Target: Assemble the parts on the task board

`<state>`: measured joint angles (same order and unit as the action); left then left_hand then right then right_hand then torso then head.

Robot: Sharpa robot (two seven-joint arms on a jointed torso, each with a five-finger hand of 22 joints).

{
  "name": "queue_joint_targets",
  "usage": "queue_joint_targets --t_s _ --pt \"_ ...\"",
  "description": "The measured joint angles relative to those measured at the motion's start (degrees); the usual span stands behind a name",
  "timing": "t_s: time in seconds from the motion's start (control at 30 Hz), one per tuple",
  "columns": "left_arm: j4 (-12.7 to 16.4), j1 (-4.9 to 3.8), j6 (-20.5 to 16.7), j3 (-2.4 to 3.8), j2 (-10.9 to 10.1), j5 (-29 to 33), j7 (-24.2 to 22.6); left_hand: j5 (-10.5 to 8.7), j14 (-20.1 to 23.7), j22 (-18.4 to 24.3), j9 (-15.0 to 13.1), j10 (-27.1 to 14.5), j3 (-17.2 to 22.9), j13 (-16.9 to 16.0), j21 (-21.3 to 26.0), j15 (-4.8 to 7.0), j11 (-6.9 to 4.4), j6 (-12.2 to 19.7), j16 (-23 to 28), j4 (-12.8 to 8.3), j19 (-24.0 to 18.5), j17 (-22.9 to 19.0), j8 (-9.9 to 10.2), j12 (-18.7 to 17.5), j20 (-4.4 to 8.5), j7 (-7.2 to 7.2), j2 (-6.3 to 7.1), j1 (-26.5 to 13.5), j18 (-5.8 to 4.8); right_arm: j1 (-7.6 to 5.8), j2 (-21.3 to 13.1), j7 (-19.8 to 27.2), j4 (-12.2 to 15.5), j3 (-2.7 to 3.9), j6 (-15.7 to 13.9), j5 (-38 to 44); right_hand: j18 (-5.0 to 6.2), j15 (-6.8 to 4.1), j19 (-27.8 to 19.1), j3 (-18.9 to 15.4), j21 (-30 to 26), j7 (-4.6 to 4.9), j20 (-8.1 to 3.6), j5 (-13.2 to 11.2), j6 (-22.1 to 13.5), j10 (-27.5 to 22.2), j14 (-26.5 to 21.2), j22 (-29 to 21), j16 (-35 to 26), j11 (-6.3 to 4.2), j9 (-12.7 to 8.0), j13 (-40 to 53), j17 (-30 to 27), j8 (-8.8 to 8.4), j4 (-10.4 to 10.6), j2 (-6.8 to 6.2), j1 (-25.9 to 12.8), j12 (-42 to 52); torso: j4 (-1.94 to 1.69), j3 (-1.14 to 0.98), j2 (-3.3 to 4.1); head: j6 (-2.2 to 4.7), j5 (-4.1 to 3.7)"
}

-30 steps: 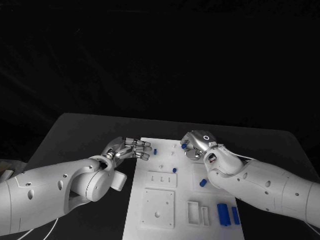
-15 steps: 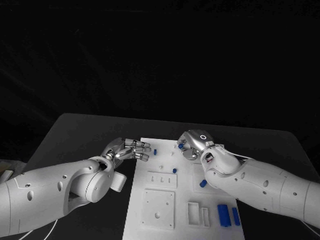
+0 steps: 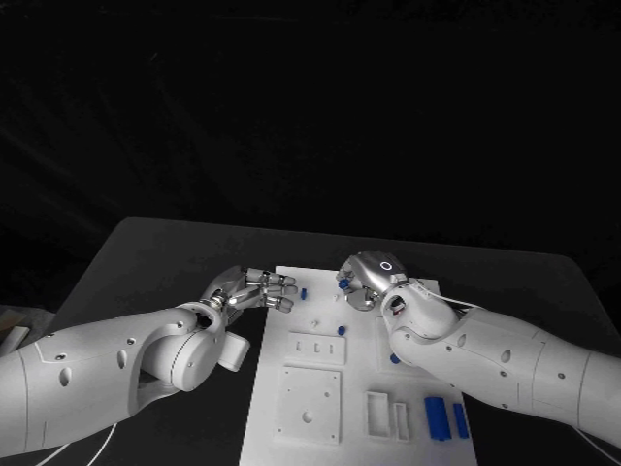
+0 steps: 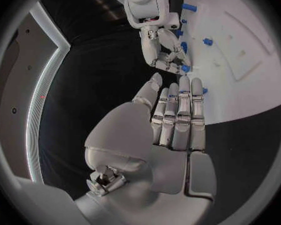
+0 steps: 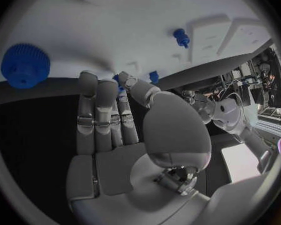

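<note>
The white task board (image 3: 310,393) lies lengthwise in the middle of the table. My right hand (image 3: 368,278) hovers over its far end and pinches a small blue part (image 5: 119,78) between thumb and fingertips. A blue gear (image 5: 25,65) lies on the board (image 5: 115,20) just beyond those fingertips. My left hand (image 3: 256,290) is at the board's far left corner with its fingers (image 4: 178,117) straight, side by side and holding nothing. A short blue peg (image 3: 304,292) stands between the two hands.
More small blue pegs (image 3: 342,330) (image 3: 395,358) stand mid-board, and two long blue pieces (image 3: 434,413) (image 3: 458,418) lie at its near right. White raised blocks (image 3: 386,413) with slots sit beside them. Dark table surface (image 3: 157,262) surrounds the board.
My right hand has shifted a little to the left and farther along the board's far end with the part in it. The left hand has hardly moved.
</note>
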<state>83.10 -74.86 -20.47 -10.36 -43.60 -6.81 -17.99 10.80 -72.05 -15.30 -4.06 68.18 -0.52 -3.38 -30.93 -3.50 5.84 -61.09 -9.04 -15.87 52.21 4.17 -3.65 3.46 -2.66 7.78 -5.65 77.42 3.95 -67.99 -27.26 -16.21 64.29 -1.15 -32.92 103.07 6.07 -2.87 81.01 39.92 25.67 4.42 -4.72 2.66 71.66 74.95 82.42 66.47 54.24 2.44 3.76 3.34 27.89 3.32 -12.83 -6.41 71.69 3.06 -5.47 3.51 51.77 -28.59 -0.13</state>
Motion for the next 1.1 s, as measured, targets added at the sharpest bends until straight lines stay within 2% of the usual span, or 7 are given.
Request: queue_joint_targets --t_s 0.33,0.67,1.1 --pt "-0.13 -0.02 0.01 0.0 0.03 0.0 0.0 0.0 0.0 0.0 0.0 0.0 0.0 0.0 0.0 0.0 0.0 0.0 0.0 0.0 0.0 0.0 0.0 0.0 0.0 0.0 0.0 0.0 0.0 -0.16 0.23 -1.18 -0.17 0.01 -0.06 0.8 -0.01 0.0 0.39 0.17 -0.45 0.02 0.21 -0.01 -0.02 0.0 0.01 0.8 0.0 0.0 0.0 0.02 -0.01 0.17 -0.15 0.0 0.02 -0.06 0.12 -0.08 0.1 0.11 0.36" --pt "-0.2 -0.03 0.01 0.0 0.02 0.0 0.01 0.0 0.0 -0.01 0.0 0.0 0.0 0.0 0.0 0.0 0.0 0.0 0.0 0.0 0.0 0.0 0.0 0.0 0.0 0.0 0.0 0.0 0.0 -0.24 0.18 -2.02 -0.04 0.01 -0.3 1.47 -0.04 0.0 0.48 0.17 -0.87 0.04 0.11 -0.07 -0.04 0.0 0.0 1.13 0.0 -0.01 0.0 0.02 -0.01 0.17 -0.15 0.07 0.11 -0.15 0.15 -0.18 0.14 0.29 0.38" --pt "-0.26 -0.04 0.0 -0.01 0.26 0.0 0.01 0.0 0.0 -0.01 0.0 0.0 0.0 0.0 0.0 0.0 0.0 0.0 0.0 0.0 0.0 0.0 0.0 0.0 0.0 0.0 0.0 0.0 0.0 -0.52 1.03 -2.28 -0.75 0.02 -0.4 1.74 -0.33 -0.21 0.69 0.17 -1.39 0.0 -0.08 0.01 0.0 0.0 -0.21 1.79 0.0 -0.01 0.0 -0.01 -0.02 0.14 -0.14 0.06 0.11 0.16 0.11 -0.1 0.25 0.37 0.42"
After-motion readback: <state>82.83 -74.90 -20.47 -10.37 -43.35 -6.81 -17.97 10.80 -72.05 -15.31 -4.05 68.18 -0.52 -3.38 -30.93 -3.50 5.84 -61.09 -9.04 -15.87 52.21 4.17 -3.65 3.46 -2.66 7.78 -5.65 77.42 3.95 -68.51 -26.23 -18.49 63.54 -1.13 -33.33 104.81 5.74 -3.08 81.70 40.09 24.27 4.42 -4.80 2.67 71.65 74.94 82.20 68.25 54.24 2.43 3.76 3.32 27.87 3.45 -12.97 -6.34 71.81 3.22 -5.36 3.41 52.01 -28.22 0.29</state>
